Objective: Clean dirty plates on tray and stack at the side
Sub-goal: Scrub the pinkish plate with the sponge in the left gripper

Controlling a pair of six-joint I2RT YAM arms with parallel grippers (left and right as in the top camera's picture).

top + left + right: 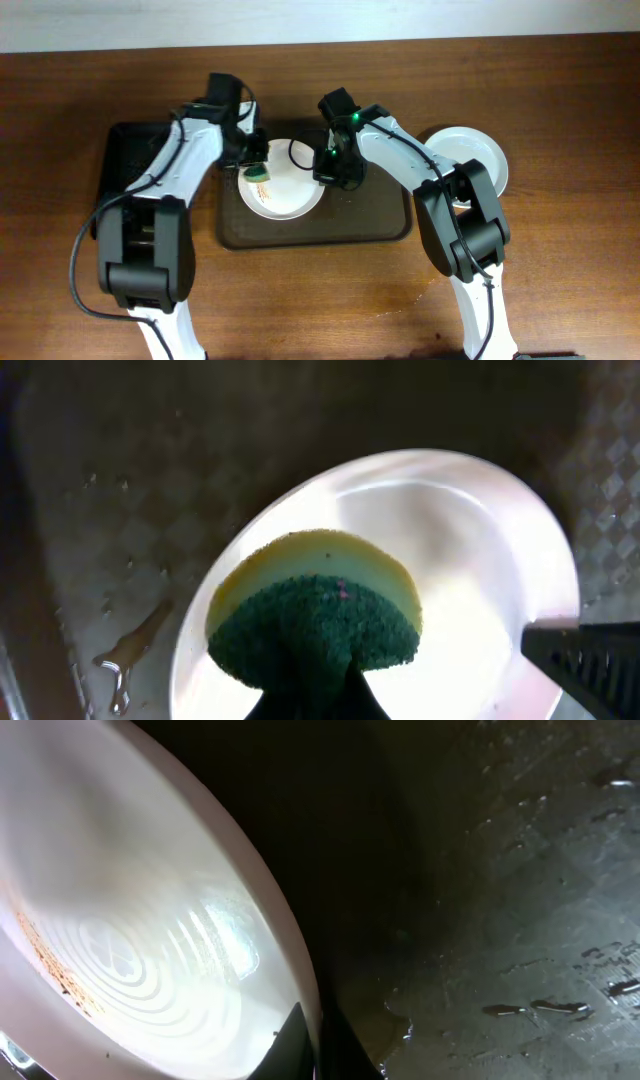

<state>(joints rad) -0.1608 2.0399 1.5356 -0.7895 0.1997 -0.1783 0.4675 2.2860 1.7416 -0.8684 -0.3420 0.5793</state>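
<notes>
One white plate (290,195) lies on the dark brown tray (370,225), left of its middle. My left gripper (256,165) is shut on a green and yellow sponge (259,174), which presses on the plate's left part. In the left wrist view the sponge (315,620) covers the near side of the plate (470,550). My right gripper (331,172) is shut on the plate's right rim. The right wrist view shows that rim pinched between the fingers (296,1045), with brownish smears on the plate (140,920) at its left edge.
Another white plate (478,152) rests on the wooden table to the right of the tray, partly behind my right arm. A smaller black tray (125,160) lies at the left. Water drops (555,1008) dot the wet tray surface.
</notes>
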